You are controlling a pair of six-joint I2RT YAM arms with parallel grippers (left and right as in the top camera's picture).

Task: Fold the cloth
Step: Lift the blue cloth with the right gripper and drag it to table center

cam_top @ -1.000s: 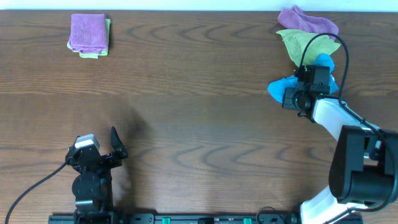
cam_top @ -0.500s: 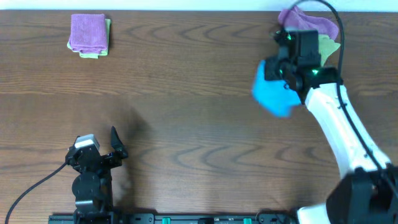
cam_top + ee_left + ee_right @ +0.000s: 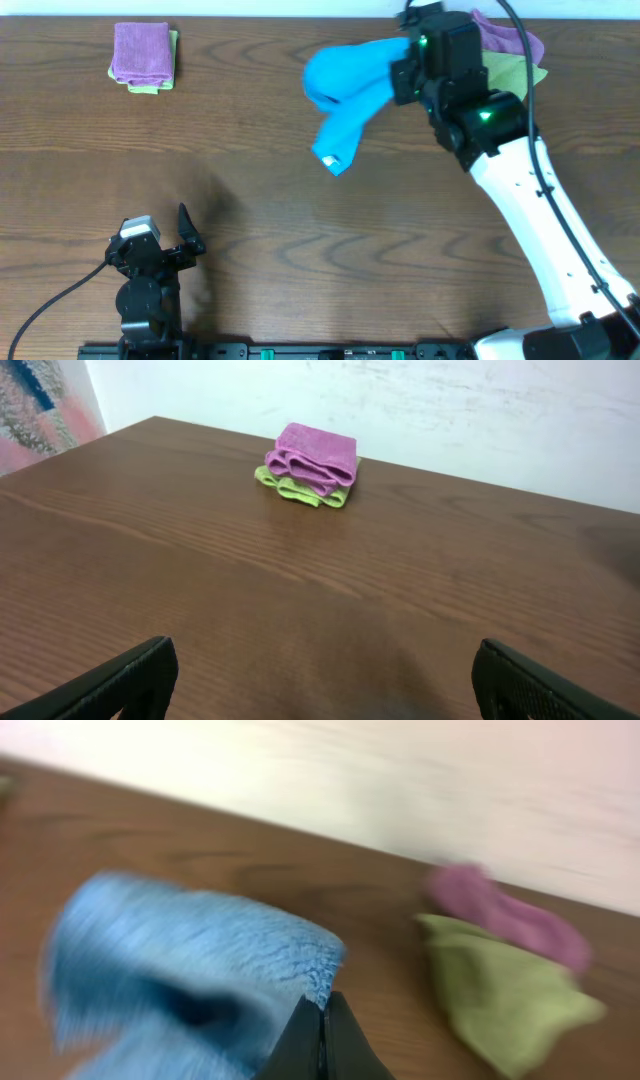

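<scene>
R arm: white links, blk wrist, green LEDs, blk cable; L arm blk

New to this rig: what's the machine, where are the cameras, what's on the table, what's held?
Two robot arms work at a wooden table, each ending in a two-finger gripper. One picture looks down from above; the other two come from wrist cameras. The right gripper is shut on the sky-blue cloth, which hangs from it. The left gripper is open and empty. Far left lies a folded purple cloth on a yellow-green one; far right, a crumpled purple cloth and a crumpled yellow-green cloth.
</scene>
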